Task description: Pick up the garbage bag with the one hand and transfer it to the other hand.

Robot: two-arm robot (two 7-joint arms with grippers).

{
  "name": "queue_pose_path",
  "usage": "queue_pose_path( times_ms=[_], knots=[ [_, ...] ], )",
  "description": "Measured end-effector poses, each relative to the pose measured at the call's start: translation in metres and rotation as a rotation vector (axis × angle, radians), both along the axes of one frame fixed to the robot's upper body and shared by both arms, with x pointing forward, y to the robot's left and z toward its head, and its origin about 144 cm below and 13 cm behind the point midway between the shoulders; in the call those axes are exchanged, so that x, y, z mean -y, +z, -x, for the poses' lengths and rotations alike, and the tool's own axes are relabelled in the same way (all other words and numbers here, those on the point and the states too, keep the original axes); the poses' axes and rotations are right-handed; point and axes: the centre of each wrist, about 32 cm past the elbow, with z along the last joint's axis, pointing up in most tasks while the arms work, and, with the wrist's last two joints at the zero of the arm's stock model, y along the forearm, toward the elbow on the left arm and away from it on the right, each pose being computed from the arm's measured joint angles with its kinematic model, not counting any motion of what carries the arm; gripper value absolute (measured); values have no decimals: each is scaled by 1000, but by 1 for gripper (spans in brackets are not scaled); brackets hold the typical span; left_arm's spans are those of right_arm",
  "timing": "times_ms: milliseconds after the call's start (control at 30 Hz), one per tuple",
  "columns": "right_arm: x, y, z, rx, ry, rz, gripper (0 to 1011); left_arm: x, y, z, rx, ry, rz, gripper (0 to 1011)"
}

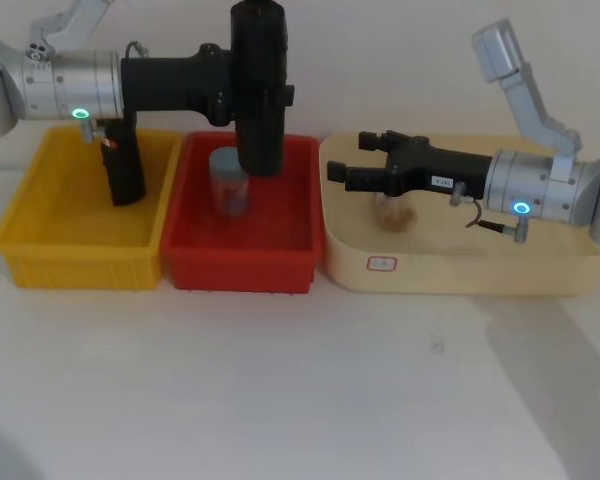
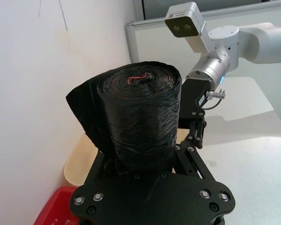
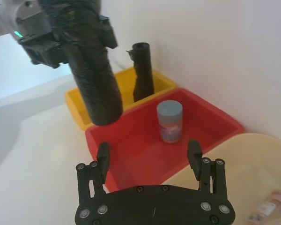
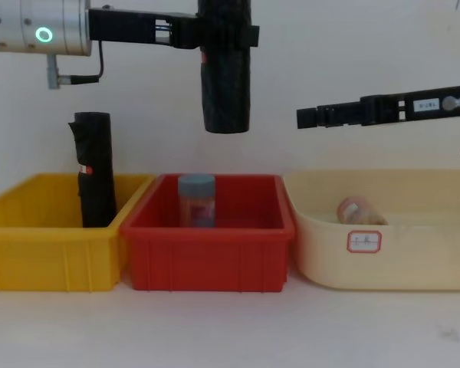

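Note:
The garbage bag [image 1: 258, 90], a thick glossy black roll, hangs upright in the air above the red bin [image 1: 240, 272]. My left gripper [image 1: 260, 72], on the arm with the green-lit ring, is shut on the roll's upper part [image 4: 225, 77]. In the left wrist view the roll [image 2: 140, 117] stands between the jaws with a loose outer sheet at one side. My right gripper [image 1: 352, 158], on the blue-lit arm, is open over the cream tray [image 1: 450, 275], pointing at the roll with a gap between. Its fingers [image 3: 193, 152] are spread, with nothing between them.
A second black roll [image 1: 123, 170] with a red mark stands in the yellow bin [image 1: 70, 265]. A blue-lidded can [image 1: 229, 180] stands in the red bin under the held roll. A small packet [image 1: 395, 212] lies in the cream tray. White wall close behind.

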Motion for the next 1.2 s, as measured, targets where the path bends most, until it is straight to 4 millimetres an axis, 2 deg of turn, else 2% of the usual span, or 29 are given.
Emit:
queue_pose_path(
  times_ms=[733, 1000, 1200],
  knots=[
    [-14, -2, -5, 111, 127, -42, 1002, 6, 2, -2, 18, -18, 1, 418],
    [-15, -3, -6, 104, 127, -43, 1001, 7, 2, -2, 19, -20, 1, 418],
    [-24, -3, -12, 77, 119, -45, 1002, 7, 3, -2, 20, -21, 1, 418]
  ],
)
